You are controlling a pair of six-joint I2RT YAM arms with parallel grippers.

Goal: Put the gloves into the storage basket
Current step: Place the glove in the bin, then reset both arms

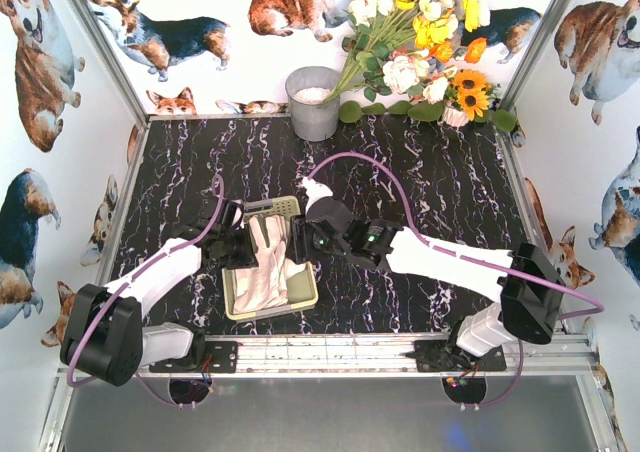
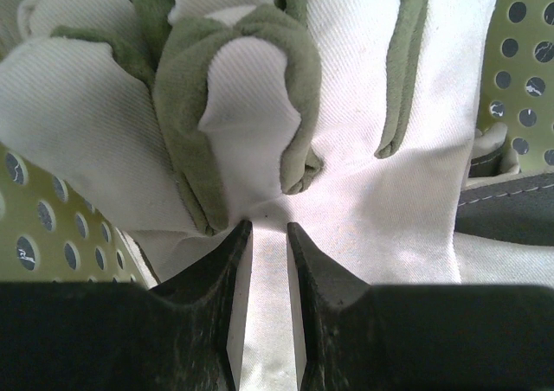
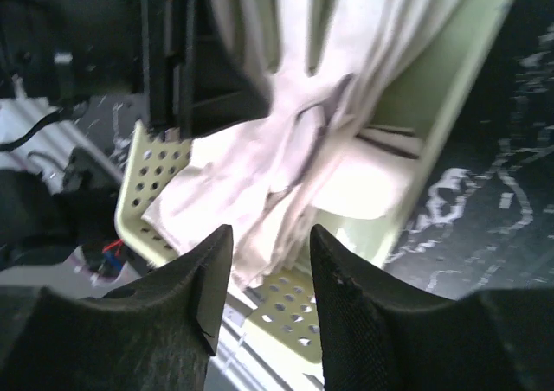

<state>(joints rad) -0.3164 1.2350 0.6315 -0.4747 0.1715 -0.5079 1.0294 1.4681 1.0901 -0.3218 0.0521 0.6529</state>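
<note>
The pale yellow-green storage basket (image 1: 233, 310) sits left of the table's middle, with cream-white gloves (image 1: 265, 264) lying in it, fingers toward the back. My left gripper (image 1: 243, 240) is at the basket's far left side. In the left wrist view its jaws (image 2: 265, 227) stand almost together with white glove cloth (image 2: 372, 183) between them, and the perforated basket wall (image 2: 52, 227) shows beside it. My right gripper (image 1: 300, 238) hovers at the basket's right rim. In the right wrist view it (image 3: 268, 235) is open and empty above the gloves (image 3: 286, 175) and the basket rim (image 3: 294, 309).
A grey metal bucket (image 1: 313, 102) stands at the back centre, with a bunch of flowers (image 1: 420, 42) to its right. Purple cables loop over both arms. Printed walls close in the table on three sides.
</note>
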